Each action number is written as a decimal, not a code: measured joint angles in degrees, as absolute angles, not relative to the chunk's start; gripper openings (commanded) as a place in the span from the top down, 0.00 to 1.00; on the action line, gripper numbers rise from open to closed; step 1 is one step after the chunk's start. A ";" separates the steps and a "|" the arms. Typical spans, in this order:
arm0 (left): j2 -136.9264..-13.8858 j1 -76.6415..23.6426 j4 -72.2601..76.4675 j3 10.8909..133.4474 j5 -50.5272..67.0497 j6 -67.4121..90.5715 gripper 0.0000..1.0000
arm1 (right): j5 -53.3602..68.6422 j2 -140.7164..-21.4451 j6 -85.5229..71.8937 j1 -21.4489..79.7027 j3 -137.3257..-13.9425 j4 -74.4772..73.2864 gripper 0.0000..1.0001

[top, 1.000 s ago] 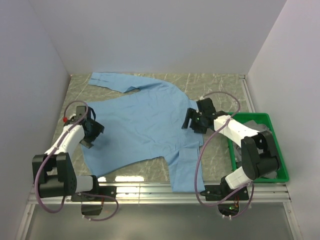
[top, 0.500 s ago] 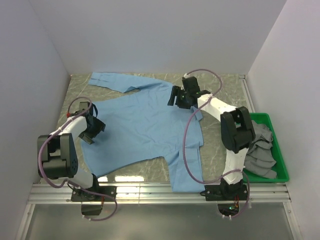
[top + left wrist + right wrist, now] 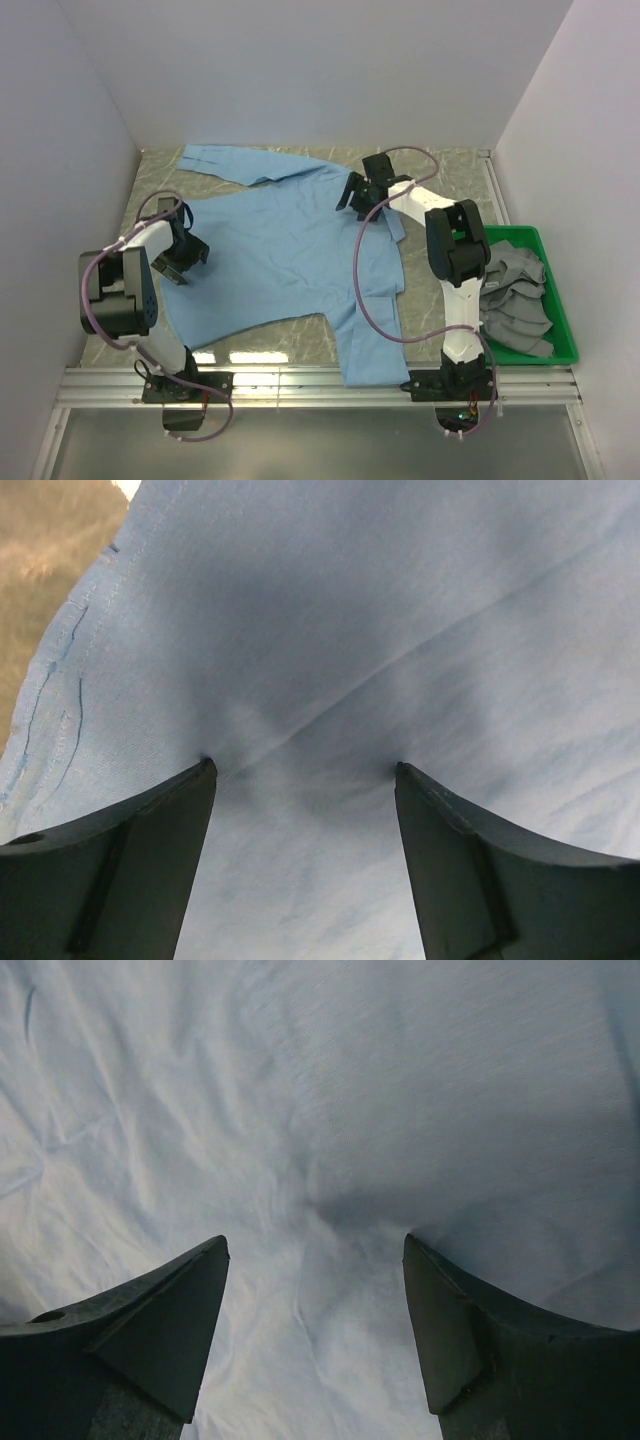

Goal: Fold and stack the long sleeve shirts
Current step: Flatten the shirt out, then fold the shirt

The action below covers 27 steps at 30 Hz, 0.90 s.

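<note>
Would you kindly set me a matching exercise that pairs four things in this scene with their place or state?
Column one:
1. light blue shirt
2. green bin
3. grey clothes
4. right fingers

Column two:
A. heaped inside the bin
B. apart, over blue cloth
C. spread out on the table
D. at the table's right side

Pairs: 1-C, 2-D, 3-A, 4-B
</note>
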State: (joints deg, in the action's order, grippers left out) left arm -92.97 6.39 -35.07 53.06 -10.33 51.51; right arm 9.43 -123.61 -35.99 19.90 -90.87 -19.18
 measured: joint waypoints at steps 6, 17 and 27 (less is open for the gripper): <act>-102.56 7.51 -39.79 64.03 -9.34 49.04 0.23 | 8.91 -123.92 -40.05 15.57 -91.39 -19.90 0.22; -121.14 7.20 -42.02 91.48 -2.07 44.34 0.22 | 6.52 -126.30 -42.83 9.54 -95.59 -21.87 0.21; -118.45 3.38 -33.45 89.23 -1.63 43.11 0.15 | 3.75 -120.09 -39.94 9.04 -88.51 -21.21 0.21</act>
State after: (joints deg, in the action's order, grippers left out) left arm -118.45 3.38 -33.45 89.23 -1.63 43.11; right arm 3.75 -120.09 -39.94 9.04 -88.51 -21.21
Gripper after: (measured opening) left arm 0.847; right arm 0.786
